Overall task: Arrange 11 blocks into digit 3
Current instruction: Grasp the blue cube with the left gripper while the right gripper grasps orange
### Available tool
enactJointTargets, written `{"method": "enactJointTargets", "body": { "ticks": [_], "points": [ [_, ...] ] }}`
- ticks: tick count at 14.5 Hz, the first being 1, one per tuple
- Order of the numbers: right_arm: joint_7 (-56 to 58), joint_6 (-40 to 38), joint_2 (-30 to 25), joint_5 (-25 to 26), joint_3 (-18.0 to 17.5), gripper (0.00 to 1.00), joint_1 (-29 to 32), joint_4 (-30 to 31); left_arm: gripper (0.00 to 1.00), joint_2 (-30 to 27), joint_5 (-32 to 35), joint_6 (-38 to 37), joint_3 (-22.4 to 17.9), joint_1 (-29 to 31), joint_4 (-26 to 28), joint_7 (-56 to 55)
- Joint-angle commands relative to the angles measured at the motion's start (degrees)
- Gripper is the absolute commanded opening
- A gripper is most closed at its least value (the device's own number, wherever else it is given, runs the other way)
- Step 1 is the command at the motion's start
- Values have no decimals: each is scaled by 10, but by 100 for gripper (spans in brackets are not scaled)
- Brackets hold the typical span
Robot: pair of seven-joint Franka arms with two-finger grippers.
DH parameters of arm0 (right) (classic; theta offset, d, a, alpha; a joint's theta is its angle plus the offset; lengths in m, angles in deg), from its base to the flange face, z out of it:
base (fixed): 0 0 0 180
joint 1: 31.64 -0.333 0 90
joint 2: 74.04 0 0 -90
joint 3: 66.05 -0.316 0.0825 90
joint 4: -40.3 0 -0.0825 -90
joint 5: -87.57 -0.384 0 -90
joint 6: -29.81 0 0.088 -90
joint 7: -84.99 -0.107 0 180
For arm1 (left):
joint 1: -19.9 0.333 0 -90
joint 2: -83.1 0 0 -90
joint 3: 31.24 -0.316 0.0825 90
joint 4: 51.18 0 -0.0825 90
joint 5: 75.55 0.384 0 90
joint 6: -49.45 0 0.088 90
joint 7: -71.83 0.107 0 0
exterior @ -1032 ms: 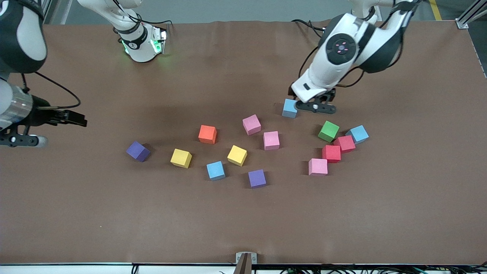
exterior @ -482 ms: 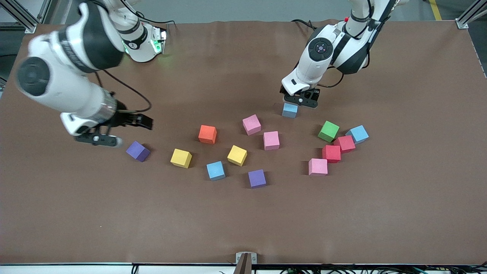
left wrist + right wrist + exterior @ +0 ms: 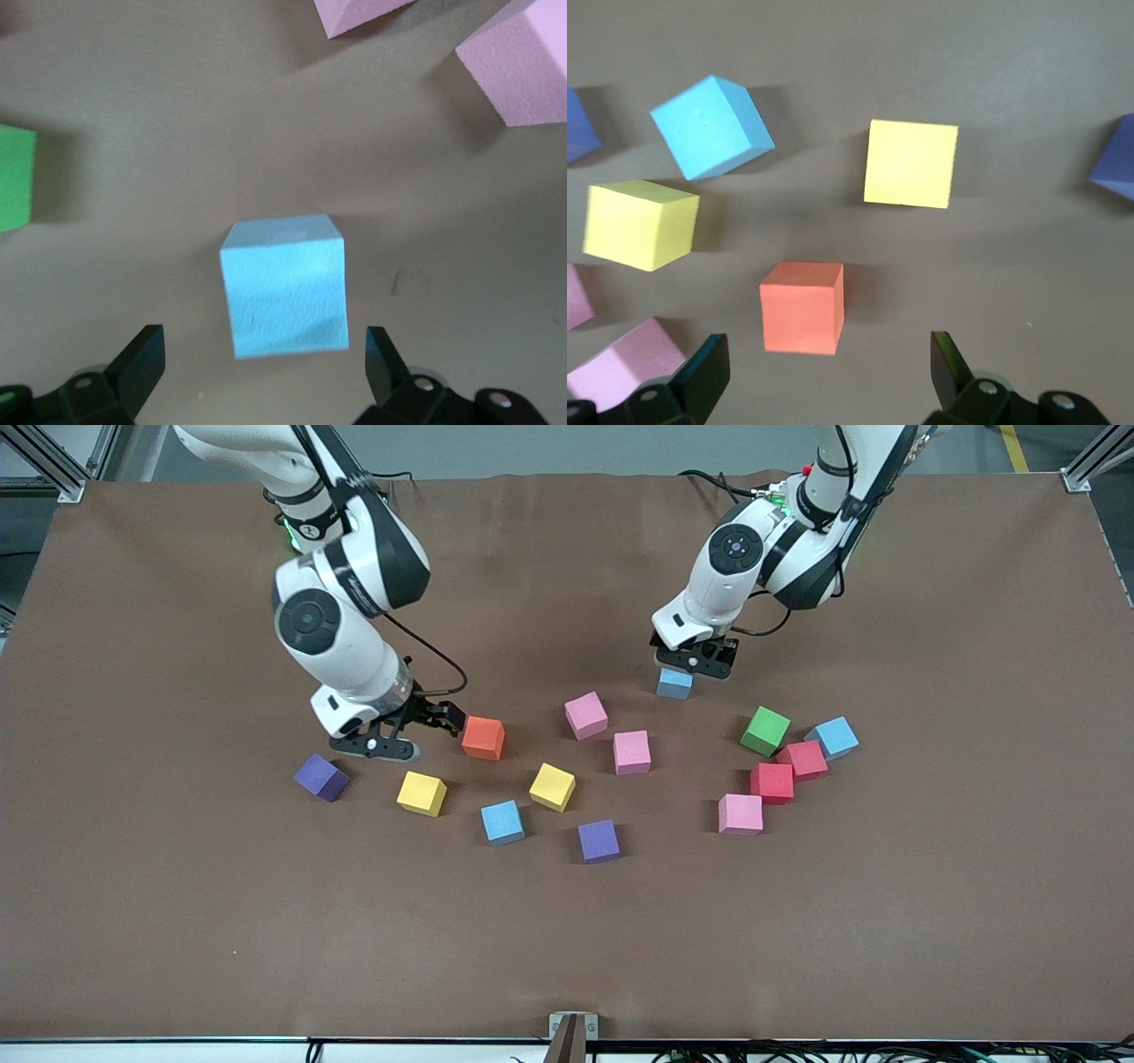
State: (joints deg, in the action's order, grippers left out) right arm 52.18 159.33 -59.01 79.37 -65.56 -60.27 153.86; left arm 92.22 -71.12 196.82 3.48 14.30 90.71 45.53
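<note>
The blocks lie scattered on the brown table, and no digit 3 is in view. My left gripper (image 3: pixel 695 659) hangs open just above a light blue block (image 3: pixel 675 683). In the left wrist view that blue block (image 3: pixel 285 285) sits just ahead of the spread fingers of the left gripper (image 3: pixel 263 365). My right gripper (image 3: pixel 416 733) is open and still high near the orange block (image 3: pixel 483 738), toward the right arm's end of the table. In the right wrist view the orange block (image 3: pixel 802 307) lies just ahead of the empty right gripper (image 3: pixel 824 361).
Two pink blocks (image 3: pixel 586 715) (image 3: pixel 632 752) lie between the orange and blue ones. Nearer the camera are yellow (image 3: pixel 422 794) (image 3: pixel 552 786), blue (image 3: pixel 502 821) and purple (image 3: pixel 321 777) (image 3: pixel 599 841) blocks. Green (image 3: pixel 765 731), red (image 3: pixel 772 782), blue (image 3: pixel 833 737) and pink (image 3: pixel 740 813) blocks cluster toward the left arm's end.
My right arm has swung in from its end of the table and come down toward the orange block. My left gripper has shifted over the blue block. No block has moved.
</note>
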Motion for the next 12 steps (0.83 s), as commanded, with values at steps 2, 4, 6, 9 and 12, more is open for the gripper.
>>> {"method": "enactJointTargets", "body": {
  "ticks": [2,4,6,9,12],
  "points": [
    [-45,56,44,-4,7,100,-26,4,100,44,49,26,3,5,-11,-30],
    [-56,75,67,-3,7,100,-34,3,99,56,51,40,2,3,-12,-37],
    [-87,98,86,-3,7,100,-48,3,87,68,52,44,1,2,-16,-52],
    [-101,115,106,-2,7,100,-57,2,61,81,86,43,-2,7,-29,-85],
    [-123,120,119,-2,10,100,-71,2,47,84,97,43,-2,9,-34,-111]
  ]
}}
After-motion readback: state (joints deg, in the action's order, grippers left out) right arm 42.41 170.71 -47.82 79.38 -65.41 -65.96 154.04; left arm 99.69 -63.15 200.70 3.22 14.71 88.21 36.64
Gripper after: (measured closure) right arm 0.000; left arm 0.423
